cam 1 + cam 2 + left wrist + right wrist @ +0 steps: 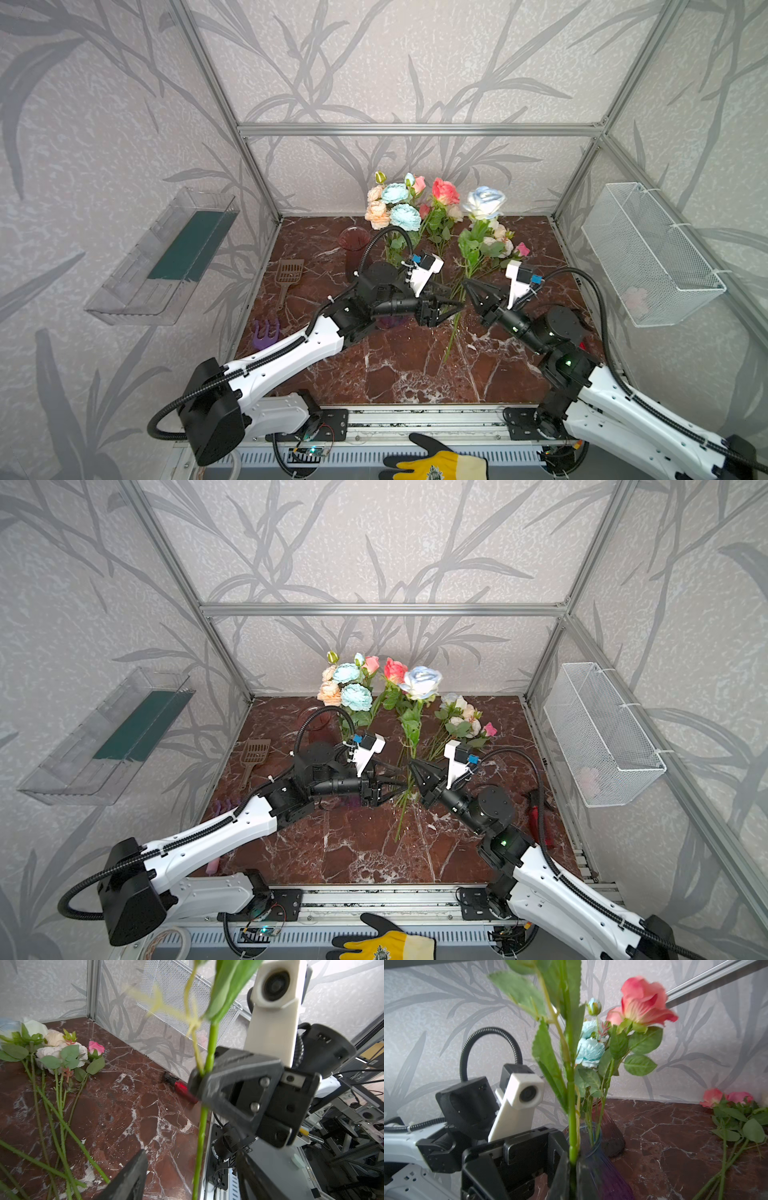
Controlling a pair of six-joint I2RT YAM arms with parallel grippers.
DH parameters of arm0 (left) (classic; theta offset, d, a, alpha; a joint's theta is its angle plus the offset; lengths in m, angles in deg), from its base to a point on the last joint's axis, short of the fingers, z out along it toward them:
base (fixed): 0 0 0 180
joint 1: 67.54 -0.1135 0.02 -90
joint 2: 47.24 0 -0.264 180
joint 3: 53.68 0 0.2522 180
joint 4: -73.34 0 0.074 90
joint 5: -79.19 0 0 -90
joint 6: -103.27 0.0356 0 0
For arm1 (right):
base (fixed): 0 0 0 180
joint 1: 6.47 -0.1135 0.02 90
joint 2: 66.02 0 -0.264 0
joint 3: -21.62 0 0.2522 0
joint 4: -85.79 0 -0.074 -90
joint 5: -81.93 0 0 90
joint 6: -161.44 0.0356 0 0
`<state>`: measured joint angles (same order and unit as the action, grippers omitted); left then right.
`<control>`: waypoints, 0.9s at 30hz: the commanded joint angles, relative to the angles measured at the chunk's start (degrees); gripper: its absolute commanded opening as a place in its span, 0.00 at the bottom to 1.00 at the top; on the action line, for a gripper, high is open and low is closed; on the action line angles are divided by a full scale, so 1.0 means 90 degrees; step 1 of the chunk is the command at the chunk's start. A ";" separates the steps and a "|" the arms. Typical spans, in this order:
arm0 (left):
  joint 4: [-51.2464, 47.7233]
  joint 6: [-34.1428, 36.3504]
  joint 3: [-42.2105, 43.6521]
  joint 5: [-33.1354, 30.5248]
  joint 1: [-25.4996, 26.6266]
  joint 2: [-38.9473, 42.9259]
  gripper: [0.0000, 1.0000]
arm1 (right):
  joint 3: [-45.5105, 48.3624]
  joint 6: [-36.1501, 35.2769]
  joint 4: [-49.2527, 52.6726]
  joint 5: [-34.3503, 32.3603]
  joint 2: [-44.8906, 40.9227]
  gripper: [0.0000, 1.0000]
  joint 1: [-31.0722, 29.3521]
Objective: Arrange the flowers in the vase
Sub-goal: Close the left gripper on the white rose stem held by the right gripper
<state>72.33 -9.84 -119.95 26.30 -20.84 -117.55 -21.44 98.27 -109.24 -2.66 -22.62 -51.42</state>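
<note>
The right hand [467, 286] is clamped shut on the thin green stem of a pale blue-and-white artificial rose [484, 201]. It grips partway down, and the left wrist view shows the stem pinched between its jaws. The stem's long axis runs near upright with a slight lean. The head is up toward the far wall, and the bare lower end reaches down toward the dark red marble table [395, 370]; I cannot tell whether it touches.

The left hand [455, 305] has its jaws well apart and holds nothing. Its tips sit just beside the stem, below the right hand's grip.

The blue-purple ribbed glass vase [608, 1172] already holds blue, peach and coral flowers [395, 205]. It stands left of the held stem, mostly hidden under the left arm's wrist. The stem's foot likely has to travel left and then down into the neck, and the left hand is the nearer one to that neck.

More loose flowers [494, 245] lie on the table at the far right.
</note>
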 commanded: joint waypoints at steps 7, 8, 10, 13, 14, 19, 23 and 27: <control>0.0250 -0.0050 -0.0073 0.0096 -0.0005 0.0126 0.42 | -0.0415 -0.0353 -0.1045 -0.0365 0.0529 0.05 -0.0435; 0.0243 -0.0029 -0.0062 0.0066 -0.0009 0.0145 0.39 | -0.0416 -0.0313 -0.1071 -0.0376 0.0539 0.05 -0.0435; 0.0233 0.0002 -0.0050 0.0018 -0.0005 0.0179 0.35 | -0.0415 -0.0235 -0.1130 -0.0376 0.0549 0.05 -0.0435; 0.0225 0.0020 -0.0037 -0.0012 -0.0012 0.0185 0.32 | -0.0416 -0.0200 -0.1156 -0.0393 0.0525 0.05 -0.0434; 0.0224 0.0032 -0.0038 0.0006 -0.0012 0.0184 0.32 | -0.0406 -0.0179 -0.1184 -0.0429 0.0497 0.05 -0.0435; 0.0194 0.0055 -0.0048 0.0069 -0.0012 0.0114 0.37 | -0.0396 -0.0120 -0.1224 -0.0531 0.0379 0.05 -0.0435; 0.0093 0.0140 -0.0113 0.0277 -0.0004 0.0038 0.39 | -0.0432 -0.0185 -0.1216 -0.0654 0.0323 0.05 -0.0434; -0.0106 0.0283 -0.0181 0.0353 -0.0003 -0.0047 0.39 | -0.0542 -0.0145 -0.1122 -0.0653 0.0323 0.05 -0.0433</control>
<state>73.29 -9.30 -119.97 28.04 -21.10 -117.04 -23.56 96.50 -116.17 -8.23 -18.62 -54.92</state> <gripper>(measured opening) 0.393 0.067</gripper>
